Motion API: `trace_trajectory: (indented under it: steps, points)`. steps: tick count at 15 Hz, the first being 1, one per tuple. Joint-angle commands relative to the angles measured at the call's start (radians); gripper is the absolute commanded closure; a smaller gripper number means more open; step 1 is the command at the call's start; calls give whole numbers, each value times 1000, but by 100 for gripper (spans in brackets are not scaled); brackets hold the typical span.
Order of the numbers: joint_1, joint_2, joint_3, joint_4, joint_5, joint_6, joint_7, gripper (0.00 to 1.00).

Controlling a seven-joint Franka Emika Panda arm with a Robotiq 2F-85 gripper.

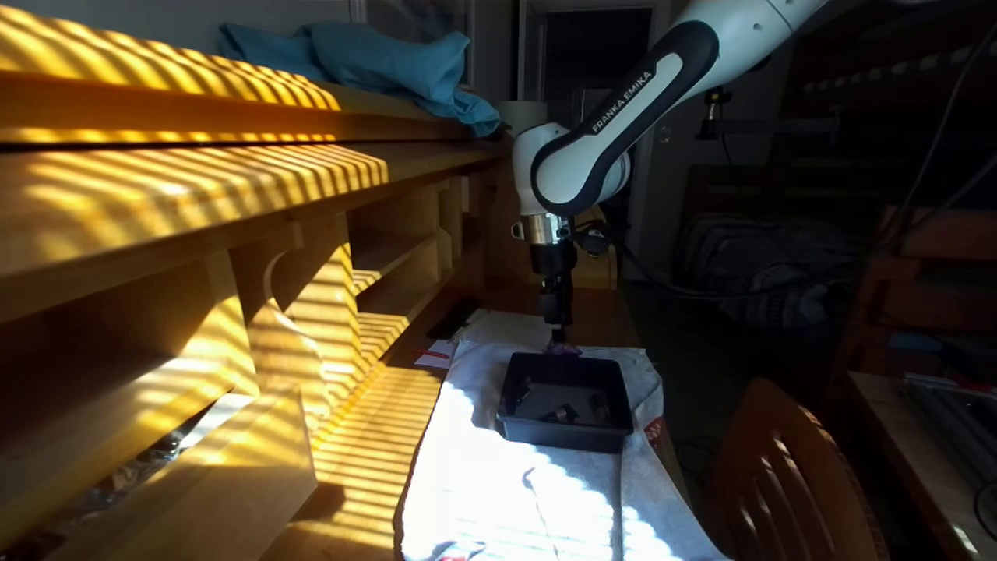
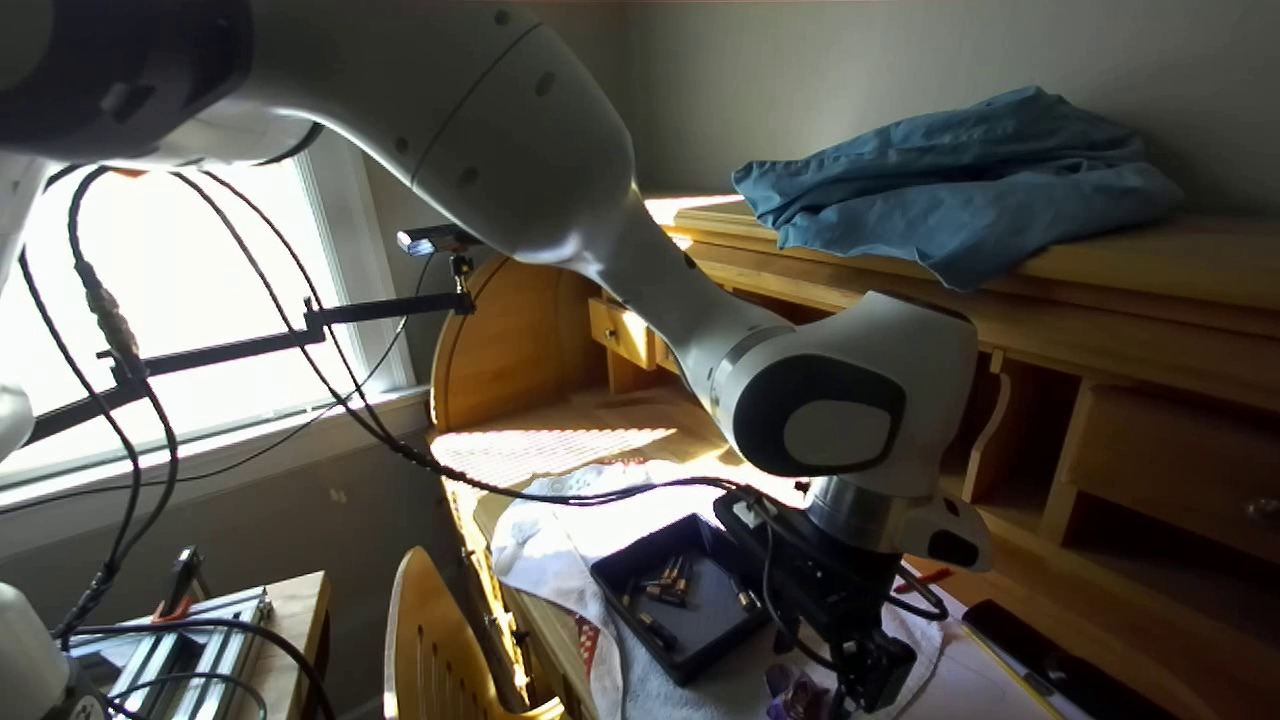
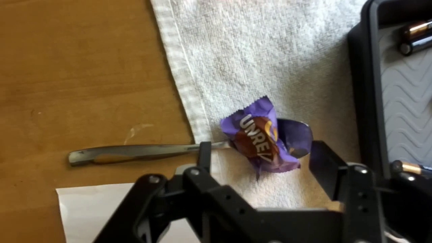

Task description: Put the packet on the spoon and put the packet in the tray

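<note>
Checking the wrist view, we see the packet (image 3: 257, 141) on the spoon (image 3: 152, 152), the tray (image 3: 368, 94) toward three o'clock. Our tool (image 3: 262, 157) gapes wide.

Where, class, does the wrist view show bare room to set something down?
Upper left, bare desk, bordered by spoon and towel; upper middle, bare towel, bordered by packet and tray. Crowded: around packet and spoon, near the open gripper.

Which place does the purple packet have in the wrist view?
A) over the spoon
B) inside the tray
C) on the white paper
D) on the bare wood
A, because the packet covers the middle of the spoon, whose handle and part of whose bowl show on opposite sides of it.
</note>
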Motion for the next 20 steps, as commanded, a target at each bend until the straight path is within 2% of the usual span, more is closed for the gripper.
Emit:
trace_trajectory:
  steps: [1,7,14,16,20]
  points:
    - [-6,-37,-27,-60,-9,34,90,0]
    - [-28,-36,-41,-69,37,33,218,0]
    - [-57,-54,-44,-97,-37,128,50,0]
    - [-71,-50,-40,-91,-3,145,59,0]
    - [-96,-34,-28,-59,100,91,159,0]
